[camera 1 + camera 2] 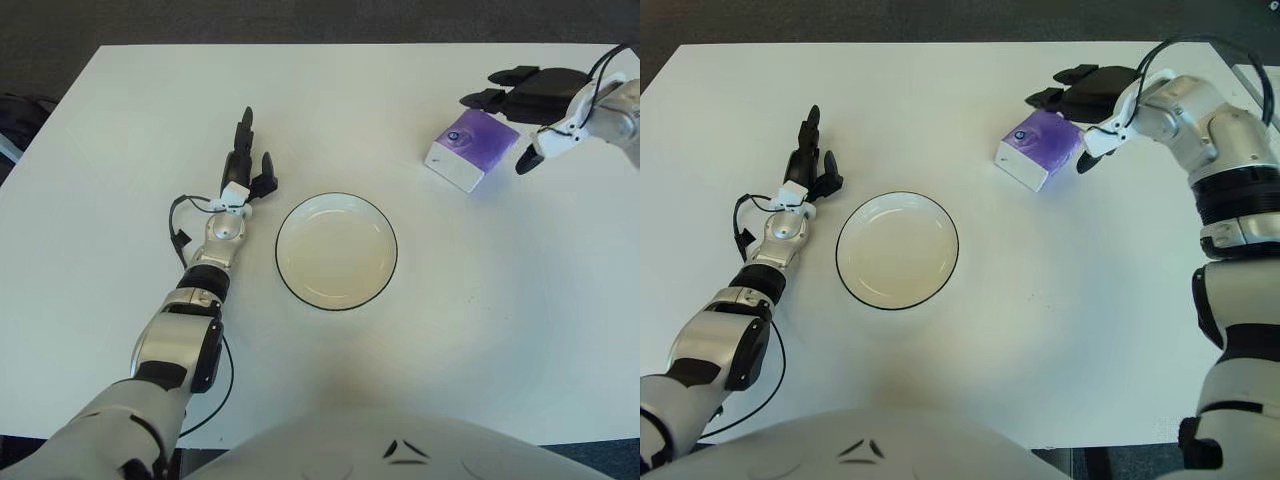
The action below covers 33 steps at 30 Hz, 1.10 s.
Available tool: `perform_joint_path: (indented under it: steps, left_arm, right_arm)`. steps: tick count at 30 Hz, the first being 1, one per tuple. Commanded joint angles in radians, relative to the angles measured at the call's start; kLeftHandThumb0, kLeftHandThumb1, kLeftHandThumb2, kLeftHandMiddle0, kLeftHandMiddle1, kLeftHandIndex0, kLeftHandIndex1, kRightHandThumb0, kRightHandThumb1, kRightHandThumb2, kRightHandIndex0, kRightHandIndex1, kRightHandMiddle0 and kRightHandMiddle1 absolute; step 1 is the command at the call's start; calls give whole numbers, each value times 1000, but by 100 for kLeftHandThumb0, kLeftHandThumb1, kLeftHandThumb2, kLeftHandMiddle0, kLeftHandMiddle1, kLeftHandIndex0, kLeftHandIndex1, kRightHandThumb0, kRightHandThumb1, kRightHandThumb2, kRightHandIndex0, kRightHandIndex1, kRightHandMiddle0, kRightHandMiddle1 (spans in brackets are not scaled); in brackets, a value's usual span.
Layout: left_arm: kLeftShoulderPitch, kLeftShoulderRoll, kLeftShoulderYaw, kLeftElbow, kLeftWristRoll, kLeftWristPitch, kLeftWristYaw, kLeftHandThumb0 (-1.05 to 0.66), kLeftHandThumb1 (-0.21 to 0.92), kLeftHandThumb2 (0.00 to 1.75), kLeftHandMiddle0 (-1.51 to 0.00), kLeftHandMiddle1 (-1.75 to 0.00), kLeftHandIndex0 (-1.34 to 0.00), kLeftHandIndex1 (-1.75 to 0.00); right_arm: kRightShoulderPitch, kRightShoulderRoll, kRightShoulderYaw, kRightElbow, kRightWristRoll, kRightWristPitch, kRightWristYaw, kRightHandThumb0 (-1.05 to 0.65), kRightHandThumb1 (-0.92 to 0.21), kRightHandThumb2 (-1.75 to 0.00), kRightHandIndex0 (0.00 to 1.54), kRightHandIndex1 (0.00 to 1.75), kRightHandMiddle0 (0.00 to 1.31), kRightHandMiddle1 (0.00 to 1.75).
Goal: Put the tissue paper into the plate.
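A purple and white tissue pack point(472, 148) lies on the white table point(480, 300) at the far right. An empty white plate with a dark rim point(336, 252) sits at the table's middle. My right hand point(545, 95) is at the pack's far right side. Its black fingers point(1070, 85) reach over the pack's far edge and its thumb point(1085, 160) hangs by the near right side. The fingers are spread and not closed on the pack. My left hand point(243, 165) shows just left of the plate, fingers relaxed and holding nothing.
The table's far edge meets a dark floor point(300, 20). A dark object point(20, 115) shows beyond the table's left edge. A thin black cable point(185, 235) loops by my left wrist.
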Motion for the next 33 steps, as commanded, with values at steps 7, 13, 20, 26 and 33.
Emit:
perform_joint_path:
  steps: [7, 13, 20, 26, 33]
  left_arm:
    - [199, -26, -16, 137, 20, -13, -6, -89, 92, 99, -1, 0, 0, -5]
    - [203, -30, -20, 135, 24, -15, 1, -89, 92, 100, -1, 0, 0, -5]
    - [209, -32, -22, 130, 26, -7, 4, -90, 92, 101, -1, 0, 0, -6]
    - [212, -33, -21, 127, 26, -3, 8, -90, 92, 101, -1, 0, 0, -7]
    - [218, -35, -19, 123, 24, -1, 12, -90, 92, 102, -2, 0, 0, -7]
  right_arm:
    - [-42, 60, 99, 159, -179, -45, -394, -105, -70, -35, 0, 0, 0, 15]
    - [-65, 82, 134, 219, -219, -51, -497, -105, -71, -34, 0, 0, 0, 15]
    - [-82, 102, 162, 273, -239, -53, -570, -105, -73, -33, 0, 0, 0, 16]
    - [-90, 113, 182, 304, -241, -52, -598, -105, -74, -32, 0, 0, 0, 16]
    - [-95, 128, 203, 333, -231, -50, -596, -104, -75, -31, 0, 0, 0, 16]
